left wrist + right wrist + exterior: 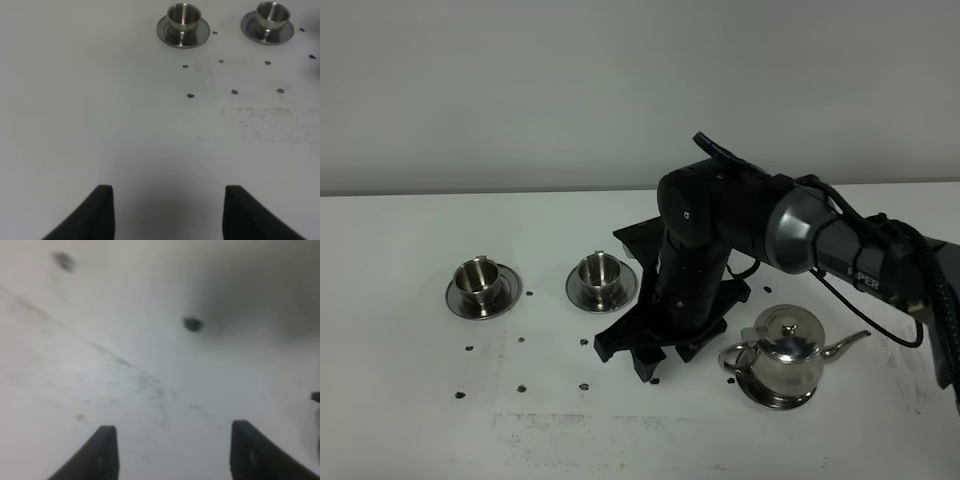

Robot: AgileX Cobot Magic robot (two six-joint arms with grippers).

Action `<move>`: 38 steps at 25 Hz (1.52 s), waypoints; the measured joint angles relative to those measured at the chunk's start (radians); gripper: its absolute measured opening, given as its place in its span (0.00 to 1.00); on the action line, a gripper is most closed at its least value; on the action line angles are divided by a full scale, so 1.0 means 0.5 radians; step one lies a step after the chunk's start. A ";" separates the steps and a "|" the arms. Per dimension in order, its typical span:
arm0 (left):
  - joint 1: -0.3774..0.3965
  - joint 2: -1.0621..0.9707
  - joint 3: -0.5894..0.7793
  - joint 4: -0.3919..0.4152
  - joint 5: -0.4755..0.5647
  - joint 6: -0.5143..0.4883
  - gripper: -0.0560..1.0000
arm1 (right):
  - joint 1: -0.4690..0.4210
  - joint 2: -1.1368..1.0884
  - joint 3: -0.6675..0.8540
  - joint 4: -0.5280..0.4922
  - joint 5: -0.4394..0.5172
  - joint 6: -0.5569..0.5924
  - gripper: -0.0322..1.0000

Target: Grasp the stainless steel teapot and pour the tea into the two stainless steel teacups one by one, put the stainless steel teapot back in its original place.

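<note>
The stainless steel teapot (pixel 788 358) stands upright on its round saucer (pixel 777 399) at the front right, spout to the right, loop handle to the left. The two teacups stand on saucers: one at the left (pixel 479 276) and one near the middle (pixel 599 271). Both also show in the left wrist view (pixel 183 16) (pixel 272 13). My right gripper (pixel 655 360) hangs low over the table just left of the teapot, between it and the middle cup. It is open and empty (pixel 170 450). My left gripper (pixel 167 210) is open and empty over bare table, well short of the cups.
The white table (pixel 410 420) carries several small dark specks (pixel 521 387) and a faint scuffed patch at the front. The right arm's dark body (pixel 720 215) leans in from the right, above the space behind the teapot. A grey wall stands behind.
</note>
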State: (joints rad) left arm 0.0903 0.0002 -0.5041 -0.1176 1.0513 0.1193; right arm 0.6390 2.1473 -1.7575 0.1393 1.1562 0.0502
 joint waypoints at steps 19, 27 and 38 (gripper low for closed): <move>0.000 0.000 0.000 0.000 0.000 0.000 0.56 | -0.119 0.164 -0.027 0.069 -0.160 -0.159 0.52; 0.000 0.000 0.000 0.000 0.000 0.000 0.56 | -0.148 0.222 -0.027 -0.023 -0.147 -0.159 0.52; 0.000 0.000 0.000 0.000 0.000 0.000 0.56 | -0.170 0.224 -0.027 0.002 0.016 -0.100 0.52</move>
State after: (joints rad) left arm 0.0903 0.0002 -0.5041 -0.1175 1.0513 0.1193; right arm 0.5538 2.2591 -1.7709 0.1405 1.1643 0.0000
